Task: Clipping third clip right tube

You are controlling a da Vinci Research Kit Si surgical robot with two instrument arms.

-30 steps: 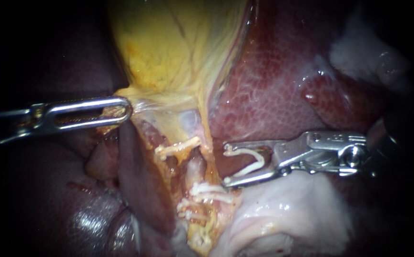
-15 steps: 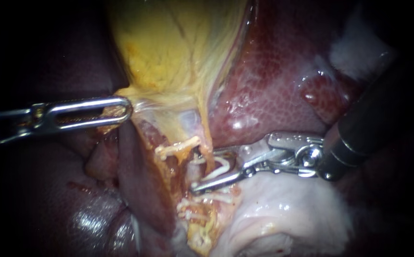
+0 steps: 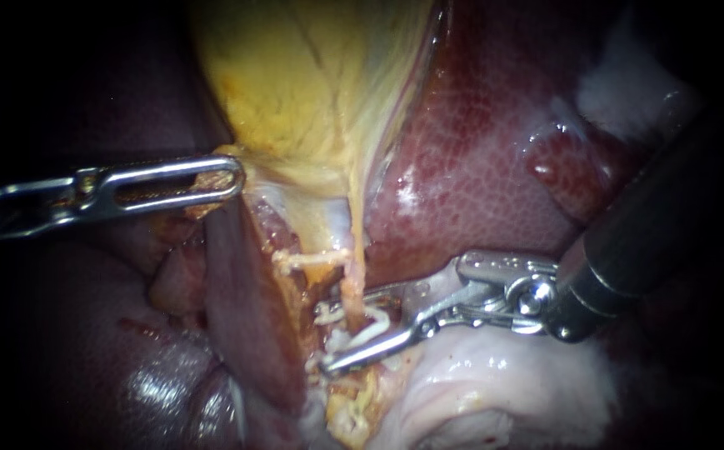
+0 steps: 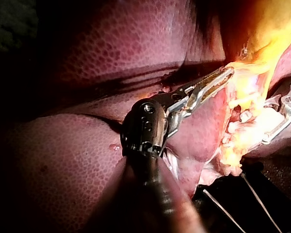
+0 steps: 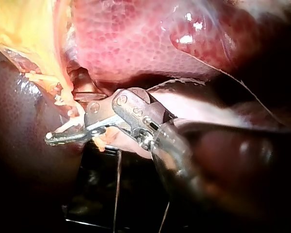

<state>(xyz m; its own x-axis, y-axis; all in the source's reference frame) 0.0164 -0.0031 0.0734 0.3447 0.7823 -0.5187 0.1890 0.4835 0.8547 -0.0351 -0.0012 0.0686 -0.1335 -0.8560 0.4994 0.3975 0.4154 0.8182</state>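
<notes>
My left instrument (image 3: pixel 216 179) reaches in from the left, its jaws shut on the yellow gallbladder's (image 3: pixel 312 92) lower edge, holding it taut; the left wrist view shows the same grip (image 4: pixel 218 77). My right instrument (image 3: pixel 343 329) comes from the right with its jaws standing wide apart, carrying a white clip (image 3: pixel 370 325). These jaws straddle a pale tube (image 3: pixel 352 287) below the gallbladder. A white clip (image 3: pixel 312 260) crosses the tissue left of the tube higher up, and another (image 3: pixel 328 315) lies beside the jaws. In the right wrist view the lower jaw (image 5: pixel 63 136) lies under the yellowish tissue.
Dark red liver (image 3: pixel 478 142) fills the upper right and a liver lobe (image 3: pixel 237 300) stands left of the tube. Pale tissue (image 3: pixel 495 383) lies under the right instrument. The right instrument's dark shaft (image 3: pixel 645 225) crosses the right side.
My right instrument has moved left and down until its jaws straddle the tube. The left instrument has shifted slightly right and up, stretching the gallbladder's edge.
</notes>
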